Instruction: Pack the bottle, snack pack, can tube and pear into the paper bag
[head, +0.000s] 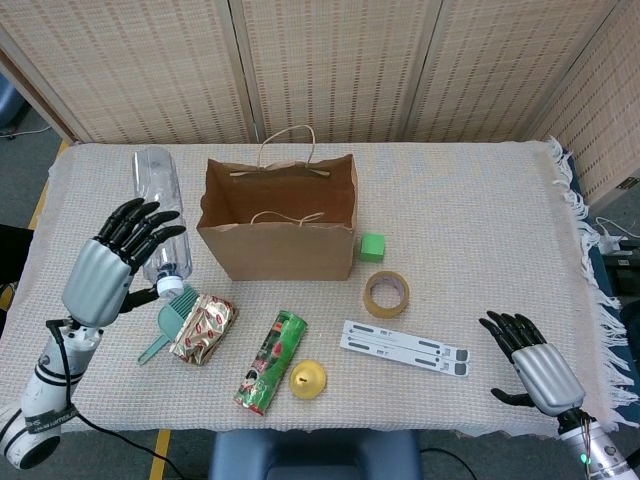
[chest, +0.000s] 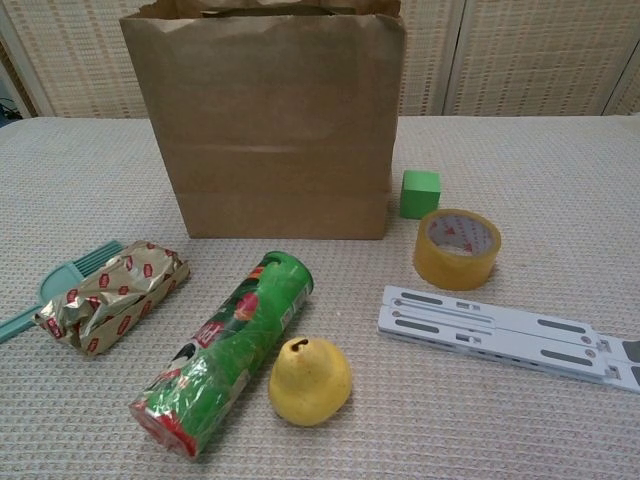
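The left hand (head: 108, 268) holds the clear bottle (head: 160, 215) up in the air, just to the left of the paper bag (head: 280, 240); its fingers wrap around the bottle's middle, and the cap end points down toward the table; the bag stands open at the top, so the good way now is to carry the bottle over the open mouth, keep it clear of the rim and the string handles, tip it so it goes in end first, and let go only when it is low inside; a bump on the thin paper wall could knock the bag over. The snack pack (chest: 110, 295), the can tube (chest: 225, 350) and the pear (chest: 310, 380) lie on the table in front of the bag. The right hand (head: 530, 365) rests far off at the table's near right corner, fingers spread, holding nothing. The chest view does not show either hand or the bottle; the bottom of the bag is dark in the head view, so it is hard to tell what is inside; the thumb of the left hand is in plain sight there, near the bottle's cap.
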